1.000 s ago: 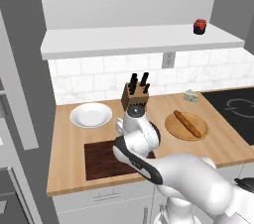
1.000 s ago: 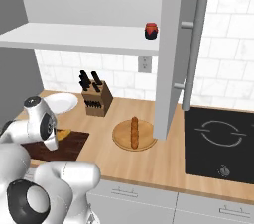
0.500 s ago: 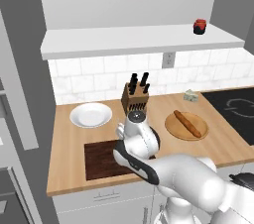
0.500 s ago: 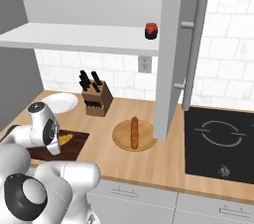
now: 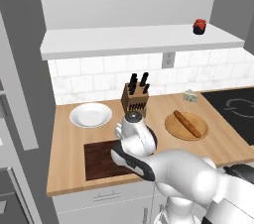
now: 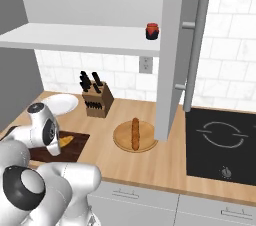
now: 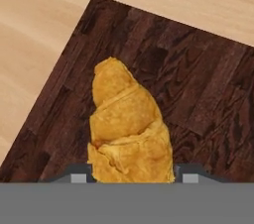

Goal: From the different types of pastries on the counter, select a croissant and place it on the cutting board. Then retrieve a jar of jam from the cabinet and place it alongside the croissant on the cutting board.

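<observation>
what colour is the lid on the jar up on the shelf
Red, on a dark jar; it shows best in the right base view.

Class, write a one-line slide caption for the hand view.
Croissant between the pincer tips, over the dark cutting board on the counter.

- The croissant (image 7: 128,129) is small, golden-orange and flaky, held between the pincer tips over the cutting board (image 7: 198,94), with its pointed end toward the board's corner.
- The cutting board (image 5: 101,161) is dark brown with a clear grain, flat on the counter (image 5: 64,158) near its front edge.
- A long brown baguette (image 5: 187,124) lies on a round light board.
- The jar of jam (image 6: 152,31), dark with a red lid, stands upright on the grey shelf (image 6: 75,40).
</observation>
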